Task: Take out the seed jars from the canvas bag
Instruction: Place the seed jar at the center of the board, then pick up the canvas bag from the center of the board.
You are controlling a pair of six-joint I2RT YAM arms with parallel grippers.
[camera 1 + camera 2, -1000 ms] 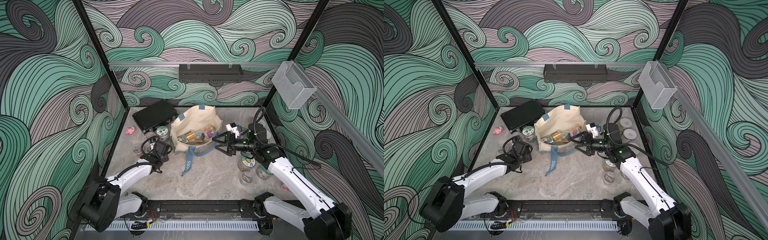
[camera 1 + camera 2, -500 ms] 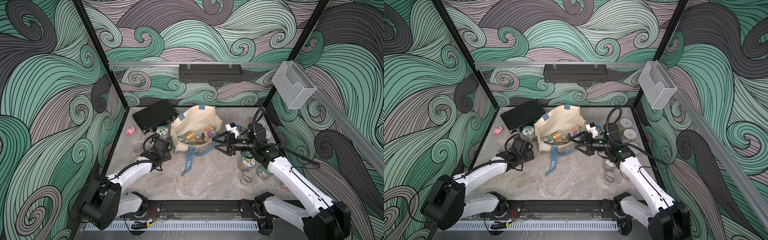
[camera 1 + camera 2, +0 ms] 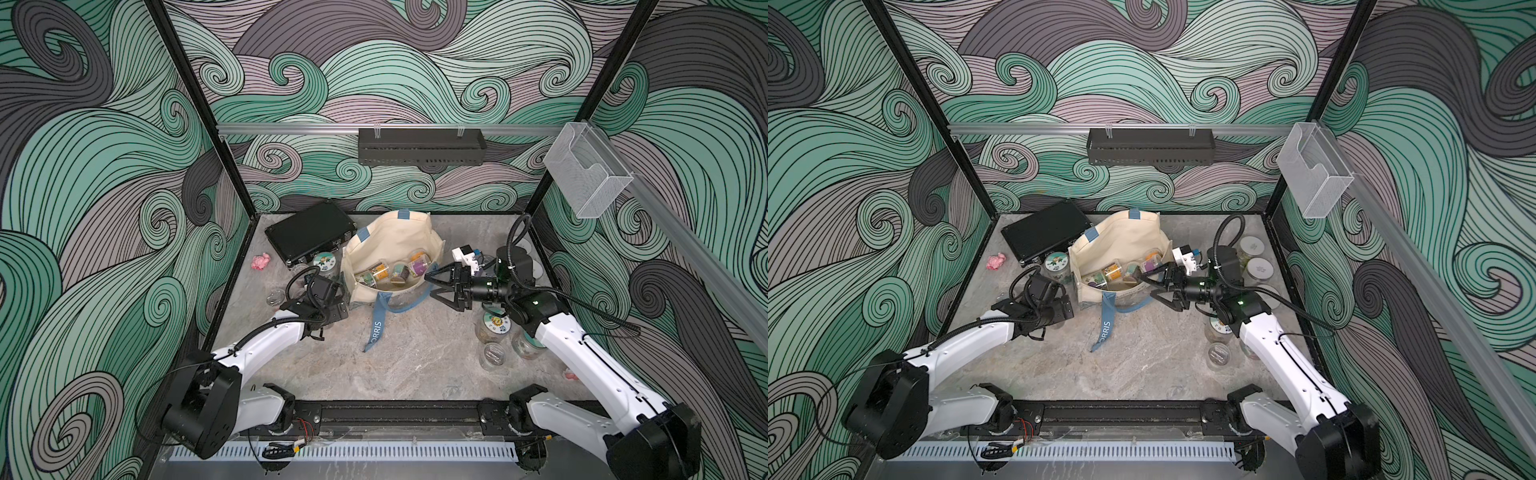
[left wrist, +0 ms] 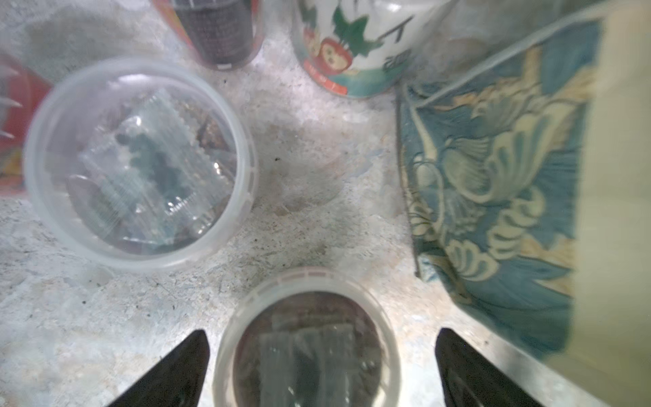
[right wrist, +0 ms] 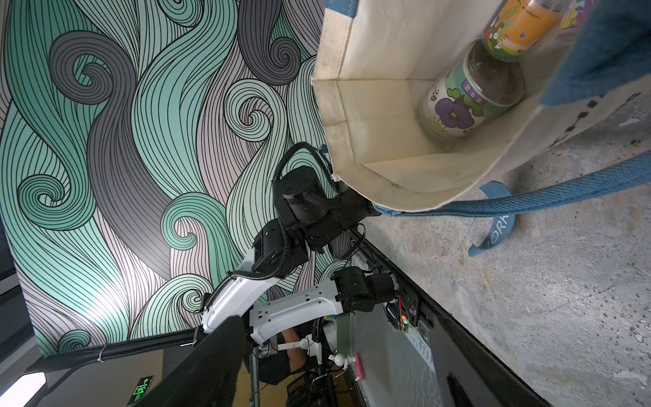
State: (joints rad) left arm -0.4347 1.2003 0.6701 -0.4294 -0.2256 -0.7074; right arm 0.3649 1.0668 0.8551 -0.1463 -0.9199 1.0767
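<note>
At 12 o'clock on the table: bag, mouth open, several jars lying inside. At the bag's 3 o'clock: right gripper, fingers spread, right at the mouth, gripping nothing. At the bag's 8 o'clock: left gripper, fingers apart either side of a clear-lidded jar standing on the table. Standing at 4 o'clock: other jars.
</note>
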